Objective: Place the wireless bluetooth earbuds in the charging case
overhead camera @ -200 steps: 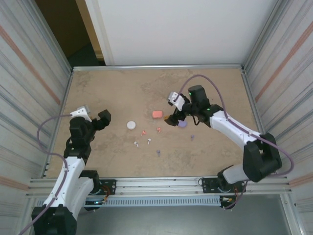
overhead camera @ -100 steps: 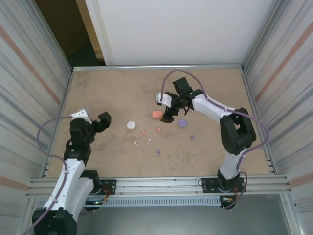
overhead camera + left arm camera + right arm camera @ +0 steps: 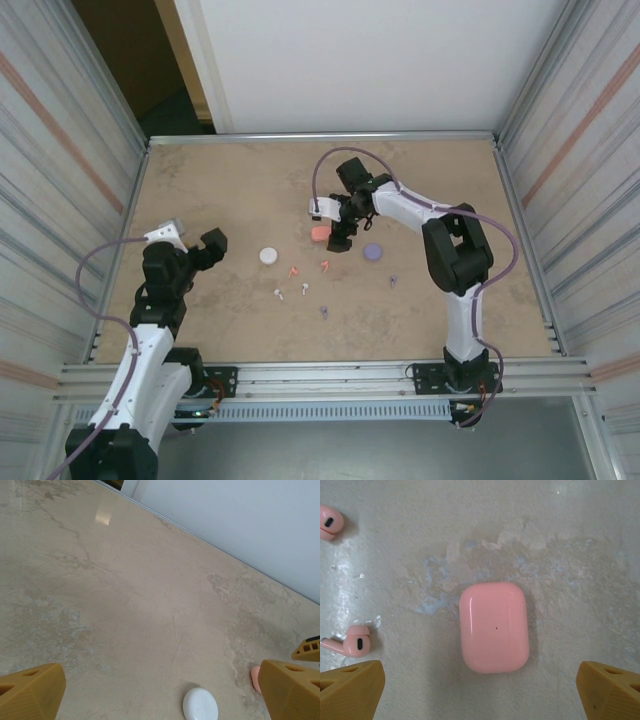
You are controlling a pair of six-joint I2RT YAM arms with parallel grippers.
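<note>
Right end effector [image 3: 338,236] swung over pink case [image 3: 494,627], open, case closed in wrist view

My right claw [image 3: 338,235] hangs open, pointing straight down at full forward reach; my left claw [image 3: 197,247] sits open, held higher.

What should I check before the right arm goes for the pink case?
1. Right hand open: ok, its fingers stand wide apart.
2. Pink case centred between them: ok in the right wrist view.
3. Case lid open for inserting: not ok, it looks shut and lies flat.
4. Pink earbuds out of the closing path: ok, both lie off to one side, apart from the case.
5. Height of the hand over the case: cannot tell.
6. Left hand out of the way: ok, open and near the white case, not touching it.
</note>
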